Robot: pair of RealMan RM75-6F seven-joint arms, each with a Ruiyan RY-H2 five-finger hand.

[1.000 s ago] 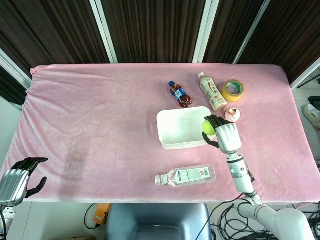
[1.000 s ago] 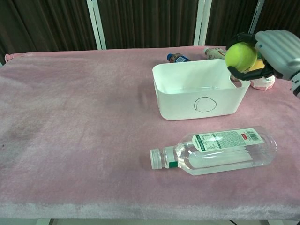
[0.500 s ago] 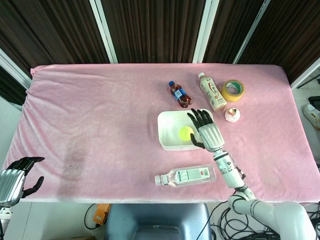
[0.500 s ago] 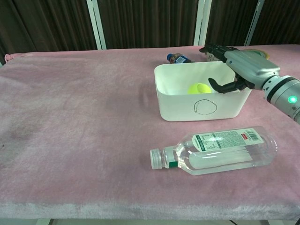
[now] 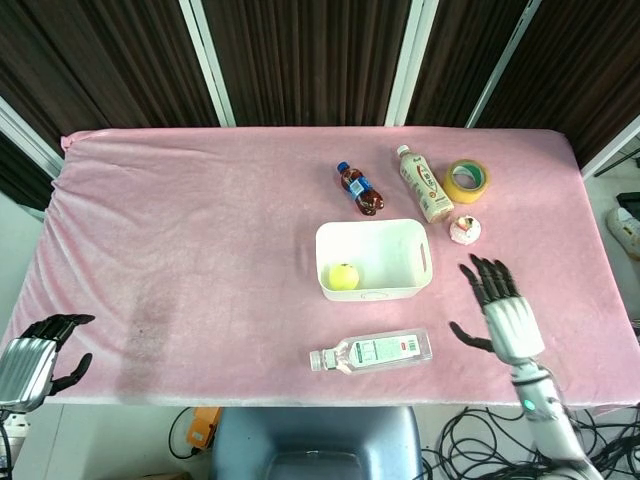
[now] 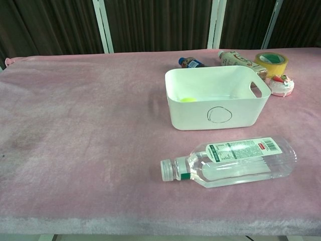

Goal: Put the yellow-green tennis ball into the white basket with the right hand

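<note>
My right robot hand [image 5: 503,315] hangs over the pink bench [image 5: 200,230] with its fingers spread wide and nothing in them — released, touching neither the basket nor anything else, and well to the right of the white basket [image 5: 420,262]. It shows only in the head view; the chest view does not catch it. My left robot hand [image 5: 32,355] sits off the near-left corner of the bench, fingers loosely curled, and I cannot tell whether it counts as closed.

The yellow-green tennis ball [image 5: 344,275] lies inside the basket, at its left end near the front wall; in the chest view I see just its top above the rim [image 6: 188,99]. So I judge the task done — ball in, hand clear. A clear plastic bottle [image 5: 372,351] lies on its side in front of the basket, between it and me.
</note>
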